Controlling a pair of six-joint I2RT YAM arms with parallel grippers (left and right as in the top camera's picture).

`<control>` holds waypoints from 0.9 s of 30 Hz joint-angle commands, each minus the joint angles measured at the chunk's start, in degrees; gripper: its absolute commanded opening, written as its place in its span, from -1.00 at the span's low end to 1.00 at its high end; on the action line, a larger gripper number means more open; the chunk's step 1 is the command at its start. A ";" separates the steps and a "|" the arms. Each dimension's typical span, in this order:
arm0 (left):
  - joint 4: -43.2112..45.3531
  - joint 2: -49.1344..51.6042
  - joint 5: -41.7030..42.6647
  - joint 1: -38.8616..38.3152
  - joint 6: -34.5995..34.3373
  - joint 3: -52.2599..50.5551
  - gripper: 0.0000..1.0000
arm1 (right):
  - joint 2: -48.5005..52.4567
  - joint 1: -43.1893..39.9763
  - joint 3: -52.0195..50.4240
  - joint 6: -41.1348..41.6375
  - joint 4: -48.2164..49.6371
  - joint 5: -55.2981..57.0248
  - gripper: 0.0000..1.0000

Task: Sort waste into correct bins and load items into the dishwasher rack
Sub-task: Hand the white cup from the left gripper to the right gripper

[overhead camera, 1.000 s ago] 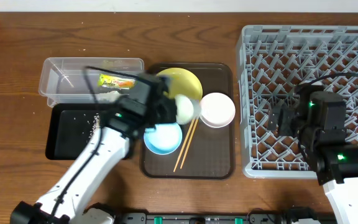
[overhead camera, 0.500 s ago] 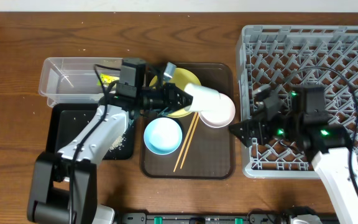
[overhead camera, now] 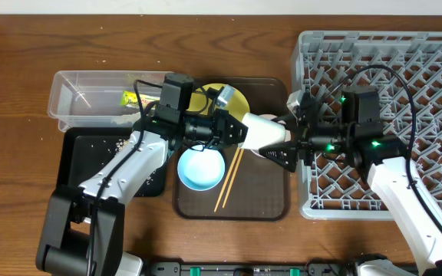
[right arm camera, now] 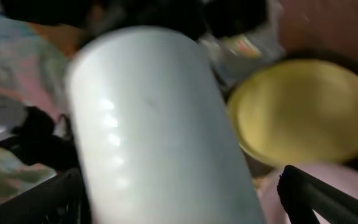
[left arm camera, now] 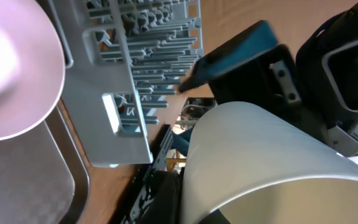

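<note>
Because the rack lies rightward, the cup is gripped sideways by the left pincer and offered to the wide-open right pincer, likely for handover.

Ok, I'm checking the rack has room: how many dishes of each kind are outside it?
Plates: 1, the yellow plate
Bowls: 2, the white bowl and the light blue bowl
Cups: 1, the pale green cup
Pairs of chopsticks: 1
Total: 5
</note>
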 commanded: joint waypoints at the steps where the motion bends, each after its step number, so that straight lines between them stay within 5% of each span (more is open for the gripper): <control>1: 0.09 0.02 2.38 -0.17 -1.09 0.63 -0.88 | 0.26 0.39 0.72 -2.25 1.33 -6.21 0.96; 7: 0.33 0.02 2.99 -0.15 -3.74 0.66 -0.88 | 0.28 0.39 0.72 -3.26 2.19 -8.57 0.66; 27: 5.05 0.02 5.99 0.04 -8.90 0.63 -0.88 | 0.28 -2.14 0.72 -3.26 3.30 -8.55 0.47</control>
